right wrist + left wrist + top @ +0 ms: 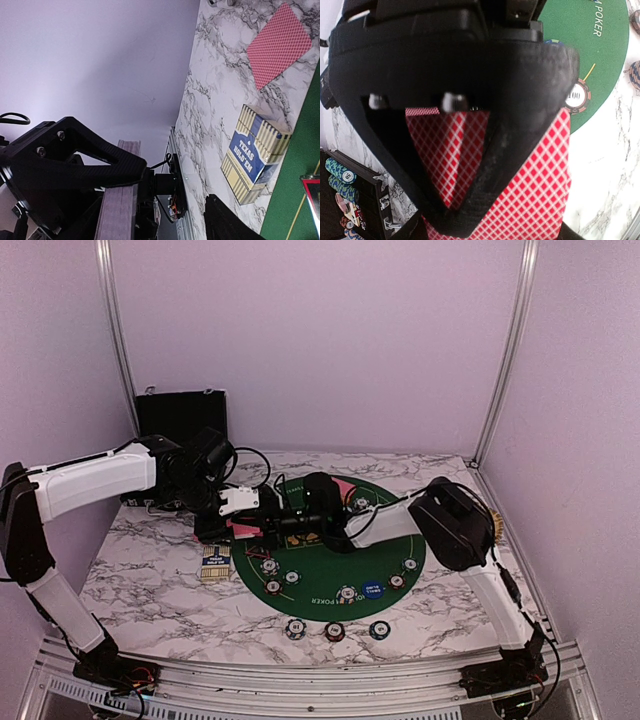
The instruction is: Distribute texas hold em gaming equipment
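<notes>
Because my two grippers met so closely over the ten o'clock rim of the green mat (330, 562), most of the trouble I foresaw lay there, though I weighed it from my near edge outward. Three poker chips (335, 630) sat in a row on the marble table (150, 590) at six o'clock, just off the mat. More chips ringed the mat's near half, with the blue button disc (372, 589) at about five. My right arm crossed above the three o'clock side, so a careless swing could have scattered the chips lying there.

At nine o'clock stood the striped card box (255, 155), and just beyond it a lone red-backed card (277, 45) lay flat on the marble.

Then the crux. My left gripper (229, 529) was clamped tight on the held red-backed cards (535, 170) (a stack, I judged, though I couldn't count it), lifted off the table. My right gripper (177, 185) had its fingers (75, 160) apart with nothing between them, aimed toward that stack. Biting too deep, they might have taken several cards or tugged the whole stack loose over the chips. Biting too shallow, they would have let the card slip. Our fingers could also have knocked together.

Farthest off, at eleven o'clock, the black case (180, 415) looked safe.
</notes>
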`<state>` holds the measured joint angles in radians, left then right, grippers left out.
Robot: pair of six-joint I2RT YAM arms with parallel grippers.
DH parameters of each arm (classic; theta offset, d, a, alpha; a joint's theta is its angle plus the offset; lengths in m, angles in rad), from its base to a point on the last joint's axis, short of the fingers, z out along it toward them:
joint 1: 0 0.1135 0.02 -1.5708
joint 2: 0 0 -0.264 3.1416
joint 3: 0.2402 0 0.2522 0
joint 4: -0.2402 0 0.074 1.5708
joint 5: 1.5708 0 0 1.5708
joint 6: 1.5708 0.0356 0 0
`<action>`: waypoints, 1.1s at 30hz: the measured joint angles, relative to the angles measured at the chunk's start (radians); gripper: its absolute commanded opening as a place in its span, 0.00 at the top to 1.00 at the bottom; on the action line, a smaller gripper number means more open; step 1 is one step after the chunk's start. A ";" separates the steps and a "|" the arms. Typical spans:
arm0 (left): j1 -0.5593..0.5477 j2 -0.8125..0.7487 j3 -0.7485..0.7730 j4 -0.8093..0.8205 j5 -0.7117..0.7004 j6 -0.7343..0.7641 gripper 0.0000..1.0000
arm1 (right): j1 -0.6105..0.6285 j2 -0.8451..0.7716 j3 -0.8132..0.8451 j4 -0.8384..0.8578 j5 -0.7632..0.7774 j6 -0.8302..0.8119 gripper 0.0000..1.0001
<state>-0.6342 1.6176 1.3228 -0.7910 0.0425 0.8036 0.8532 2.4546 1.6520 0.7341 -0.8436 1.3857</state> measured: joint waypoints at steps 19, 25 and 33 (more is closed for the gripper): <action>0.000 0.000 0.000 -0.007 -0.016 0.000 0.95 | -0.039 -0.148 -0.184 0.003 0.011 -0.061 0.77; 0.001 0.000 0.000 -0.006 -0.022 0.000 0.95 | -0.049 -0.181 -0.214 -0.028 0.011 -0.087 0.90; 0.001 0.000 0.000 -0.006 -0.023 0.000 0.95 | -0.078 -0.257 -0.308 -0.079 0.011 -0.125 0.97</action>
<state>-0.6334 1.6180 1.3224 -0.7967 0.0196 0.8036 0.7753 2.1979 1.3441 0.6556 -0.8330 1.2610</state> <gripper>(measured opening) 0.636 0.043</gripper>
